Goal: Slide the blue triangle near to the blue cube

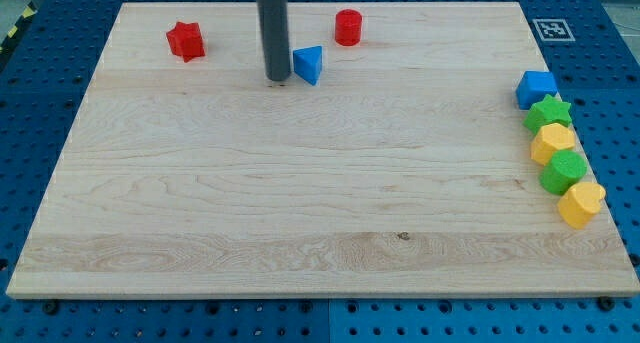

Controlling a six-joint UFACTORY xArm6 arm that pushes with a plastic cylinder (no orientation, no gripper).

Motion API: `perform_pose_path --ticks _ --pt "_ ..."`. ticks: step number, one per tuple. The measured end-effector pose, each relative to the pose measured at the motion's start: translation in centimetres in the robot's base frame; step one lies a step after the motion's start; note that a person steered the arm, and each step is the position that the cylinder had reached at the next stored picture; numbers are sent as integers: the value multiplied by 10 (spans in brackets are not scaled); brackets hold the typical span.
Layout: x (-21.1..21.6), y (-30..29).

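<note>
My tip [277, 79], a plain jawless rod end, sits just left of the small blue triangle block [309, 64], so an off-centre push could spin it away from the distant blue cube block [536, 88].

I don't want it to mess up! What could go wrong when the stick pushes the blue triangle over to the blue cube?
My tip sits just left of the blue triangle, so it may slip off sideways. The blue cube touches the green star, so a hard push might knock that row.
</note>
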State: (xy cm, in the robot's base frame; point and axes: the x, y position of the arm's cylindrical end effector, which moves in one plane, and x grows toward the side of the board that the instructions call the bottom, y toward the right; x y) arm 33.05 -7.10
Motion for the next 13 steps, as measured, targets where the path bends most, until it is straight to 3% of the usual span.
perform_pose_path --ticks 1,3,5,7,9,10,13 --pt "-10 8" --pt "-10 80" --pt "15 82" --pt "15 130" --pt "-15 135" --pt "-15 166" --pt "14 169"
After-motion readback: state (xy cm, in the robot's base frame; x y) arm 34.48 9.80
